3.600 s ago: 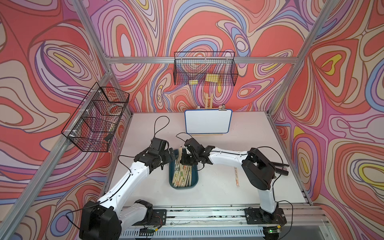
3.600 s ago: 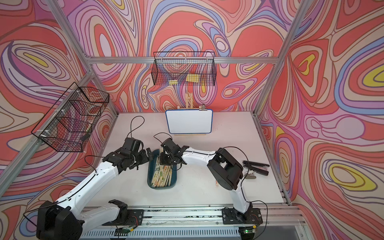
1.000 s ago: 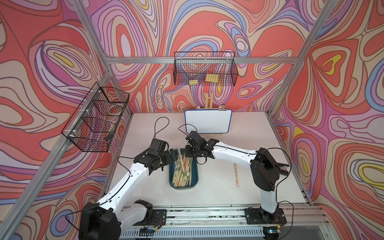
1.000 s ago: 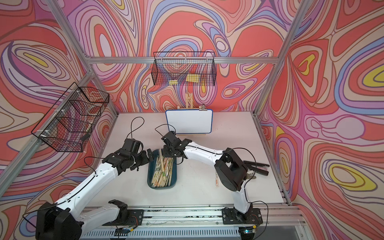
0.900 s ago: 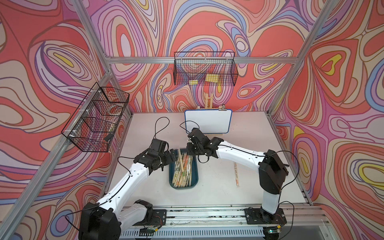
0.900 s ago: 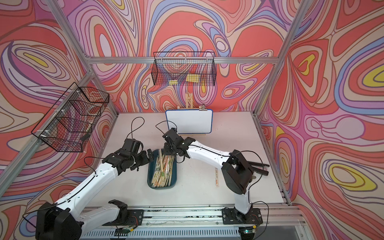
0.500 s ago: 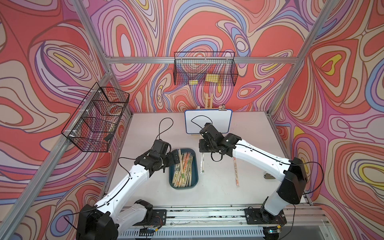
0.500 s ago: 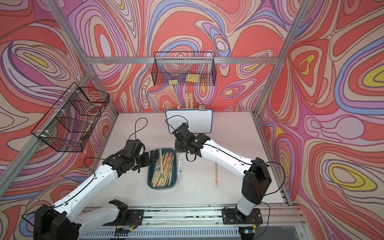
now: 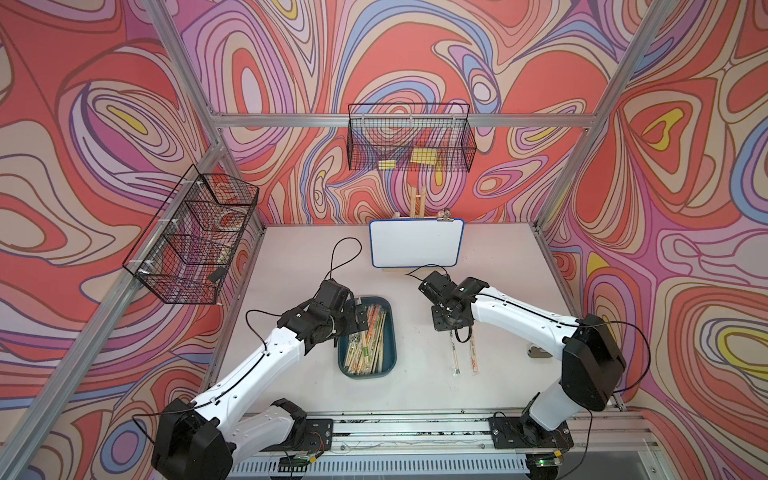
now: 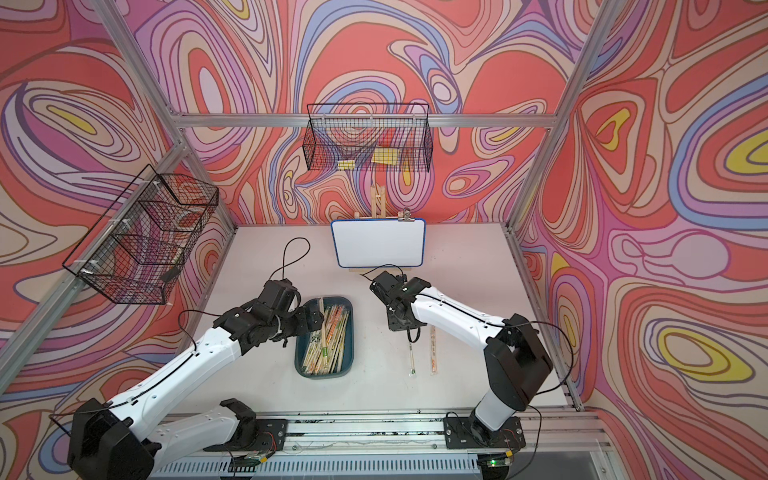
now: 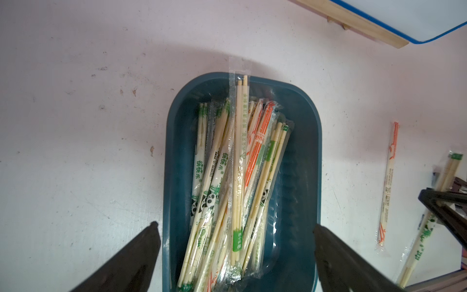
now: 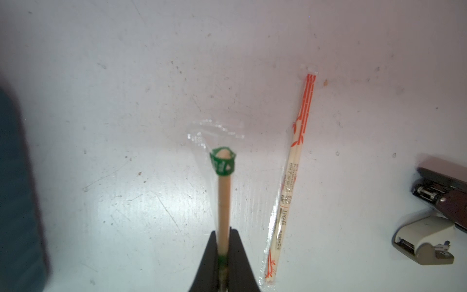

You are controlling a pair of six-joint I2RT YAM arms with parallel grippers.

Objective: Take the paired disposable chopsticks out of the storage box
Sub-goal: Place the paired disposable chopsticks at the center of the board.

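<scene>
Right arm (image 9: pixel 519 311) stretches out right of the box (image 11: pixel 310 156), right gripper (image 12: pixel 223 235) pinching a green-tipped pair (image 12: pixel 224 197) beside an orange pair (image 12: pixel 290 177) on the table (image 12: pixel 126 101). Left gripper (image 11: pixel 235 225) hangs spread wide over the box's far end.

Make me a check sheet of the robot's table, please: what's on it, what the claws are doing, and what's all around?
Surface: pale table, scuffed and speckled.
Job's things: dark teal plastic storage box holding many sleeved bamboo chopstick pairs; one orange-printed pair lies on the table outside it.
Clutter: blue-framed whiteboard on a wooden easel; beige-and-brown stapler-like tool.
Grippers: left gripper open, jaws either side of the box; right gripper shut on a green-marked pair, beside the orange one.
Cables: black cable loops at both wrists, none in the box.
Surroundings: two black wire baskets, swirly colourful walls, metal frame.
</scene>
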